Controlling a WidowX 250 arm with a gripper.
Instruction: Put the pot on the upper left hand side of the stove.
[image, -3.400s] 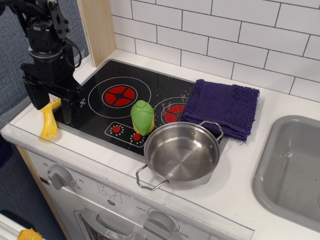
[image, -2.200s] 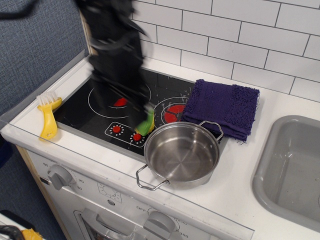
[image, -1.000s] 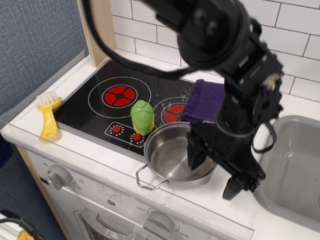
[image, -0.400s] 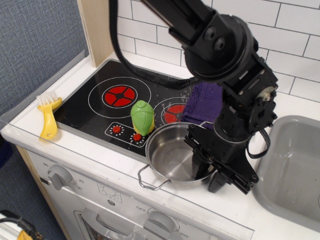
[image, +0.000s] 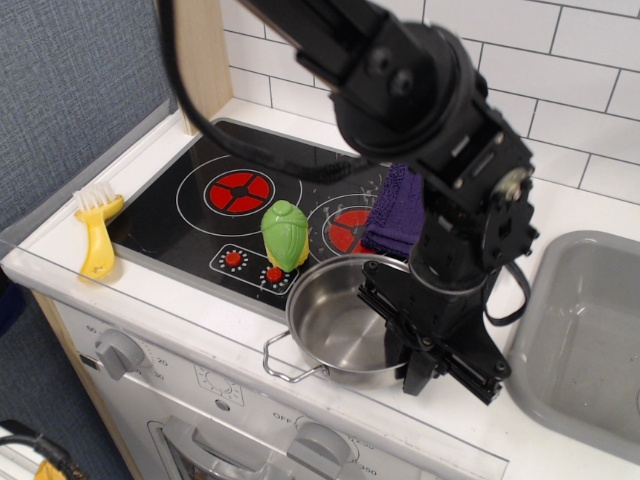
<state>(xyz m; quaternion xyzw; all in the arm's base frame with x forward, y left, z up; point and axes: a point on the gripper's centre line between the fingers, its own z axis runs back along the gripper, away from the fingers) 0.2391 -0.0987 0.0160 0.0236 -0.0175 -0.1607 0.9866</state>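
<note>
From my seat I see the pot (image: 335, 322) sitting at the front edge of the counter, its body mostly on the near right corner of the stove (image: 200, 215) and its front overhanging the white countertop (image: 520, 400). One wire loop handle pokes out toward the front left. The gripper (image: 408, 355) comes down over the pot's right rim — one finger appears to be inside the bowl, the other outside against the wall — but the black wrist housing covers the contact, so I cannot tell whether the jaws are pressed onto the rim or just straddling it.

The upper left burner (image: 238, 188) is bare, red inside its white ring. A green toy vegetable (image: 286, 234) stands upright between the two burners, just behind the small red knobs and just beside the pot's left rim. A purple towel (image: 398, 208) lies behind the arm, partly hidden. A yellow brush (image: 98, 233) rests on the counter left of the stove, and the grey sink (image: 590, 340) lies to the right.
</note>
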